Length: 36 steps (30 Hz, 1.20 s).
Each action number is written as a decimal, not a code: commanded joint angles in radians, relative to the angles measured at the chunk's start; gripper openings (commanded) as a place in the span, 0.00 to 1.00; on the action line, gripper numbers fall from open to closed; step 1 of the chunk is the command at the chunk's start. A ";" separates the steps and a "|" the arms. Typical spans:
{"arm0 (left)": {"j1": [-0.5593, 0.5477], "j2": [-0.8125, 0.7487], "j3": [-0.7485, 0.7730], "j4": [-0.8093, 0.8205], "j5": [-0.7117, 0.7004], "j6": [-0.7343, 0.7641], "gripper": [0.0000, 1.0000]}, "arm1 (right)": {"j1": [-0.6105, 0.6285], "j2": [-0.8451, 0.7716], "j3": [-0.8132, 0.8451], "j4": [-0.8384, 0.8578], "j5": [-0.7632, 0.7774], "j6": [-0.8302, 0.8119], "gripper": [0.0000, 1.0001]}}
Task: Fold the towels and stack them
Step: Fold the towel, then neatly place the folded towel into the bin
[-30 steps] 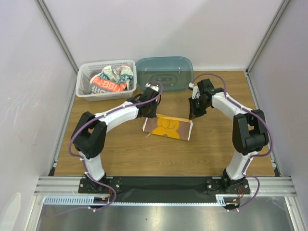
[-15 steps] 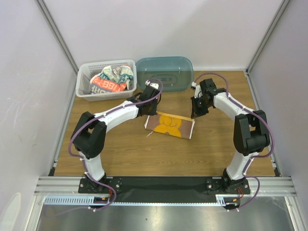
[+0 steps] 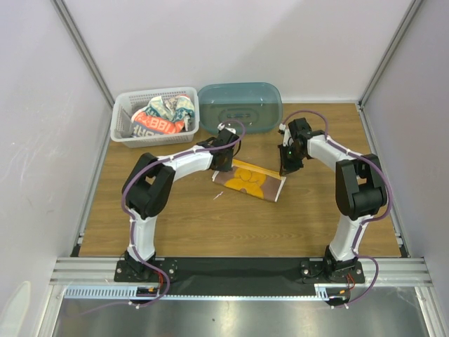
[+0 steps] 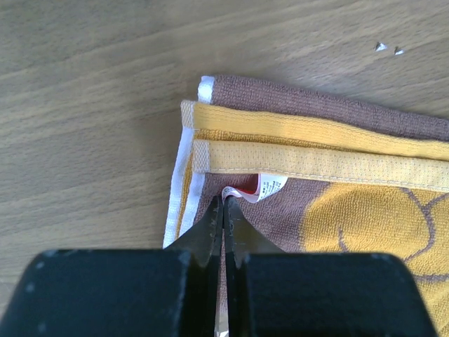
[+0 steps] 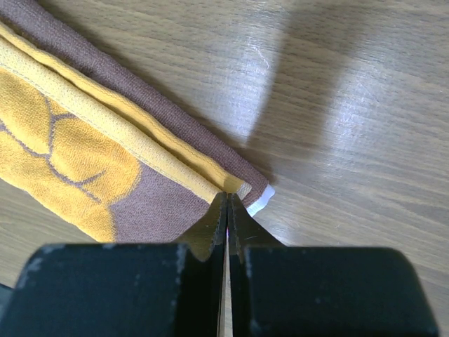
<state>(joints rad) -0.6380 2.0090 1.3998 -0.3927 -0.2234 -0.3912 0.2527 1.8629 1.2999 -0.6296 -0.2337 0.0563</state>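
Broadly, a wooden table [image 3: 175,225] carries everything. At its far edge a translucent teal oval tub [image 3: 240,105] sits beside a white lattice basket [image 3: 121,119], and a crumpled white towel with printed letters [image 3: 156,125] is heaped in the basket. The left arm [image 3: 175,163] and the right arm [image 3: 330,151] both reach toward the middle of the table. There the brown towel [image 3: 249,181] lies folded flat, slightly askew and well short of the tub, with its orange pattern facing up. The left gripper [image 3: 226,160] is at the towel's far left corner and the right gripper [image 3: 284,168] is at its far right corner. On the left wrist camera the left gripper's fingers [image 4: 210,232] are clenched tight, and their tips meet just below the orange hems, beside a small white label [image 4: 270,185] that curls up from the cloth. On the right wrist camera the right gripper's fingers [image 5: 242,225] are likewise pressed together, with their tips at the very corner where the orange edge and a white sliver of backing end. Whether either pair has cloth pinched between its tips cannot be told.
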 commanded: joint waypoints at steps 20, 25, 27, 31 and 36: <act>0.127 -0.240 -0.044 0.109 0.260 0.097 0.87 | -0.093 -0.270 -0.023 0.005 -0.025 0.416 1.00; 0.152 -0.227 -0.113 0.186 0.390 0.091 0.87 | -0.089 -0.324 -0.195 0.086 -0.070 0.563 1.00; 0.152 -0.211 -0.128 0.205 0.403 0.081 0.87 | -0.078 -0.347 -0.264 0.126 -0.052 0.596 1.00; 0.152 -0.205 -0.159 0.189 0.380 0.017 0.86 | -0.049 -0.364 -0.336 0.203 -0.030 0.654 0.99; 0.149 -0.280 -0.281 0.234 0.326 -0.124 0.85 | -0.018 -0.343 -0.346 0.247 -0.001 0.672 0.92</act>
<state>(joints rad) -0.4847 1.8034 1.1900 -0.2237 0.1242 -0.4080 0.2195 1.5494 0.9489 -0.4808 -0.2584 0.6823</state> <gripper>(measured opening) 0.850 0.932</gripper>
